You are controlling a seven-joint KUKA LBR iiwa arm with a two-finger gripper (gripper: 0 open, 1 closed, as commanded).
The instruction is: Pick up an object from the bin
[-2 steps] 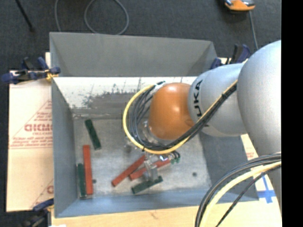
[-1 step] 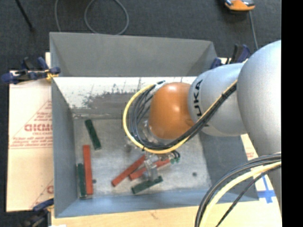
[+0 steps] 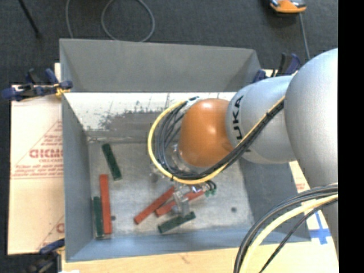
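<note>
My gripper [image 3: 182, 201] hangs low under the arm's orange cover, over a small cluster in the middle of the bin's floor near the front. Under it a long red stick [image 3: 152, 207] lies slanted, and a shorter red stick [image 3: 169, 206] lies beside that. A dark green stick [image 3: 177, 222] rests just in front of the gripper, close to the front wall. Whether any stick is in the gripper's grasp is hidden from me.
Along the left wall lie a red stick [image 3: 104, 202] and a dark green stick [image 3: 98, 216], side by side and lengthwise. Another dark green stick [image 3: 111, 161] lies farther back on the left. The arm and its cables cover the bin's right half.
</note>
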